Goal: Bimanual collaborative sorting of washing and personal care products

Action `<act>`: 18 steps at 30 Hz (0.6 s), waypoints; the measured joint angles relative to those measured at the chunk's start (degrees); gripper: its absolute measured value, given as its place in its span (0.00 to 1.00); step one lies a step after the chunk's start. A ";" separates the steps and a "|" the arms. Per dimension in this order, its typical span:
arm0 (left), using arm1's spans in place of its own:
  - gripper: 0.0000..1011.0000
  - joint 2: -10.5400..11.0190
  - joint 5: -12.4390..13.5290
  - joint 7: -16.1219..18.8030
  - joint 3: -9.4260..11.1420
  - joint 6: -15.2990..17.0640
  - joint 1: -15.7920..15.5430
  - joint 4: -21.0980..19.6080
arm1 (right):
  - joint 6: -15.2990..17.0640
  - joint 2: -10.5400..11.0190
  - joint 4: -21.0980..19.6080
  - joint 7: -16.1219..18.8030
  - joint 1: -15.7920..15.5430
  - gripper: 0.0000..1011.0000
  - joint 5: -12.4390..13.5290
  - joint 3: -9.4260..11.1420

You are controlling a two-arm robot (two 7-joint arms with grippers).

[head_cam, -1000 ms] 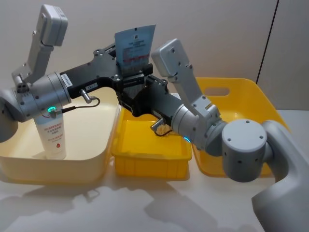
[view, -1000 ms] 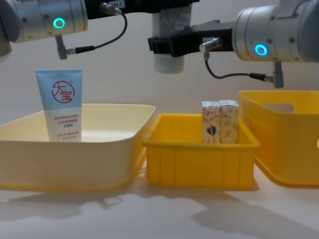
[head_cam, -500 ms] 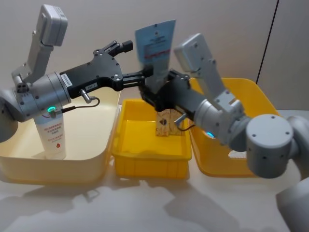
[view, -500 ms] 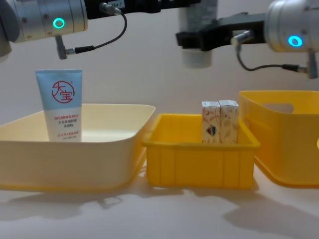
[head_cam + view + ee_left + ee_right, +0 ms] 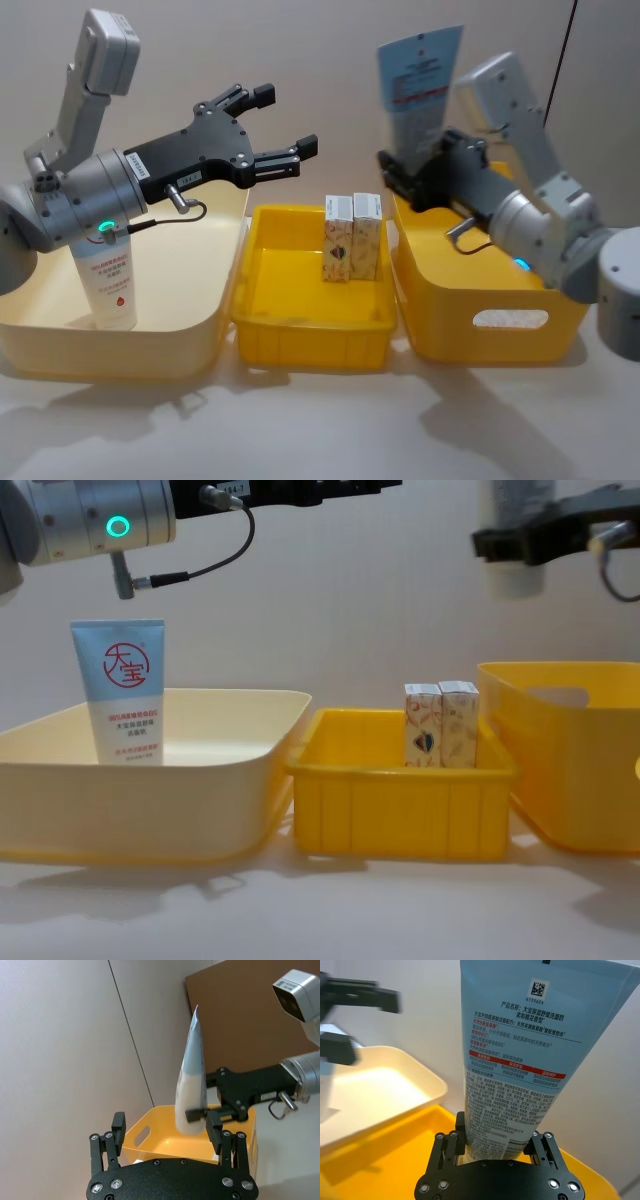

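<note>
Above the deep yellow tub [image 5: 480, 320] on my right side, my right gripper [image 5: 408, 178] clamps the lower body of a light-blue squeeze tube [image 5: 418, 85], fingers pressed against both its sides. That tube stands nearly upright, long axis vertical, its flat crimped end uppermost and its cap end down below my fingers; its printed back with the red label bars faces my right wrist camera.

My left gripper [image 5: 283, 128] hangs over the gap between the cream tub [image 5: 215, 330] and the small yellow bin [image 5: 300, 325], fingers spread wide with nothing between them.

Below and between my grippers, two small cream cardboard boxes [image 5: 352, 236] stand upright side by side, touching, against the bin's far wall. A light-blue tube with a red circle logo [image 5: 119, 692] stands upright in the cream tub, crimped end up.
</note>
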 joint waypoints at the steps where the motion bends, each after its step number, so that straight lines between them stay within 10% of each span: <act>1: 0.99 0.00 0.00 0.00 0.00 0.00 0.00 0.00 | 0.13 0.23 -0.12 -0.18 -0.08 0.59 -0.11 0.33; 18: 0.99 0.00 0.00 0.00 0.00 0.00 0.00 0.00 | 5.45 1.92 2.49 -5.73 2.30 0.59 -4.10 5.12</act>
